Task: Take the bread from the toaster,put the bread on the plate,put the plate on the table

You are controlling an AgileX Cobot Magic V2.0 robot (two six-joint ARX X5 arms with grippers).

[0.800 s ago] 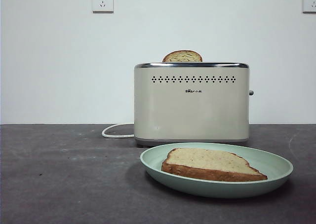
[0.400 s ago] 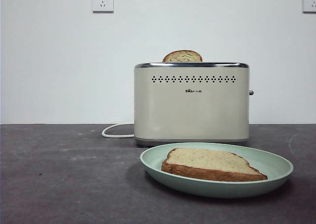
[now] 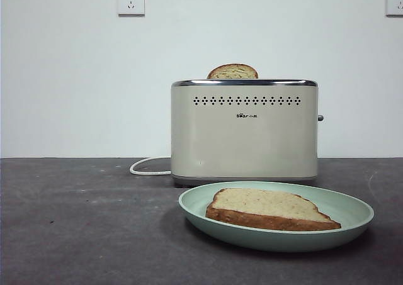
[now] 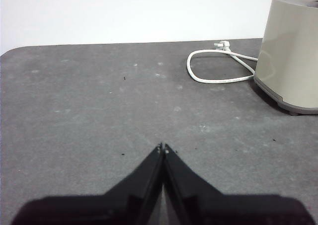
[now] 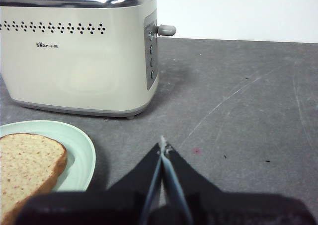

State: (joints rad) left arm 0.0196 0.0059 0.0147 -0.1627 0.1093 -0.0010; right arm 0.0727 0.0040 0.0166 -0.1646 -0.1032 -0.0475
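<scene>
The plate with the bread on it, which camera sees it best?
The front view: the whole plate shows there, with a bread slice lying on it. The right wrist view catches only part of it. The left wrist view misses it.

bread point(image 3: 267, 208) on plate point(image 3: 352, 219) | plate before toaster point(image 3: 244, 131)

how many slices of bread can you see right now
2. One slice lies flat on the plate in front of the toaster; the other slice stands in the toaster's slot, only its domed top showing.
</scene>
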